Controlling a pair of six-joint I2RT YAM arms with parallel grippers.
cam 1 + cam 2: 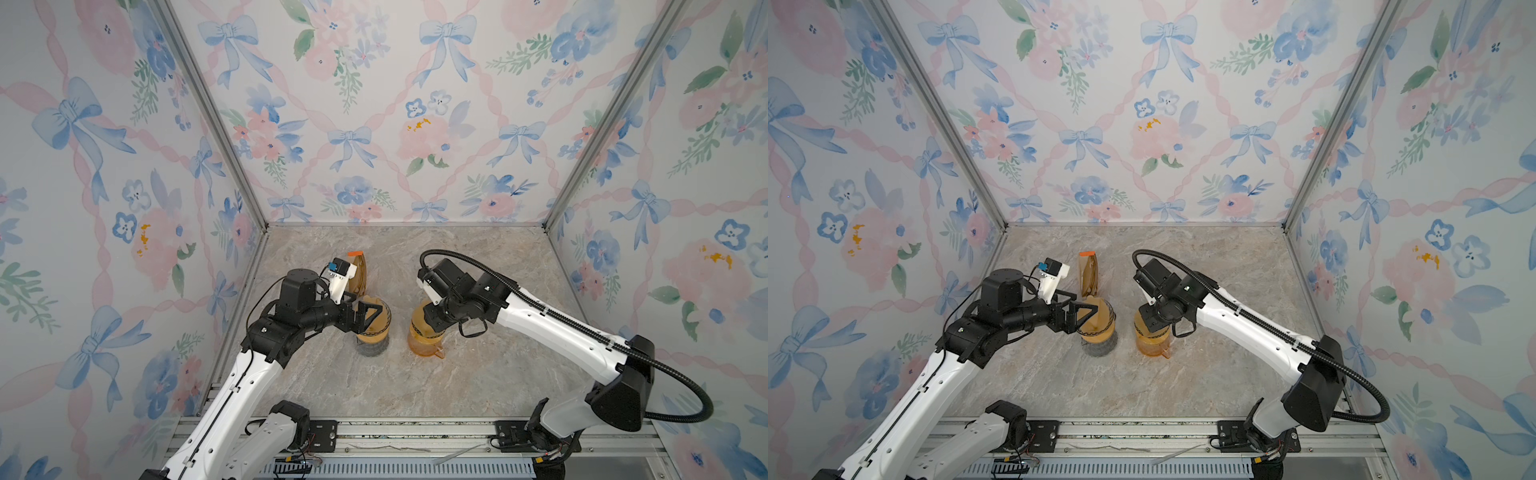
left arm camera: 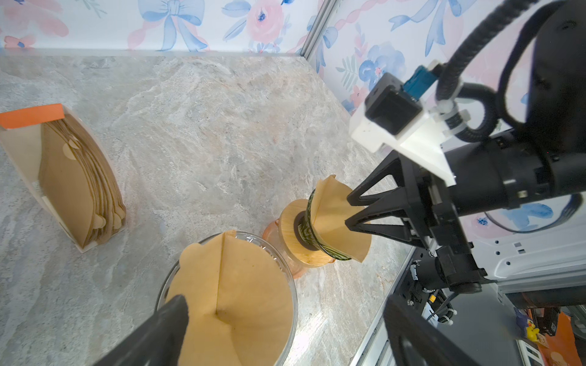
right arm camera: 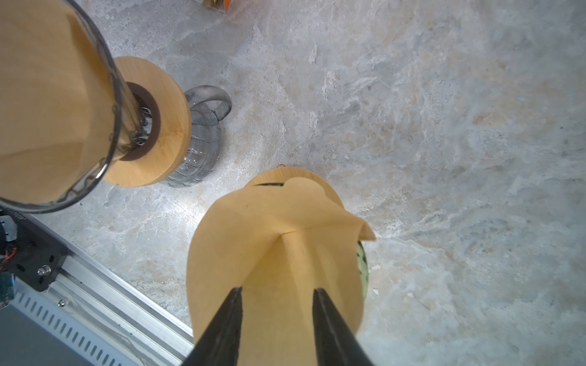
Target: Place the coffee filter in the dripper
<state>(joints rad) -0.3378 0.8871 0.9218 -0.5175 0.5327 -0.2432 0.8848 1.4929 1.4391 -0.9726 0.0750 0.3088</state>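
Coffee filter (image 3: 272, 218) tan paper cone, creased; right hand (image 3: 277, 290) part-spread inside; left hand (image 2: 283, 304) spread

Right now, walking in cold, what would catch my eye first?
Probably the bow-and-flower wallpaper boxing in a marble table. At its middle the left gripper gapes above a filter-lined clear dripper. Beside it the right gripper reaches into the brown filter of a second dripper on an orange carafe.
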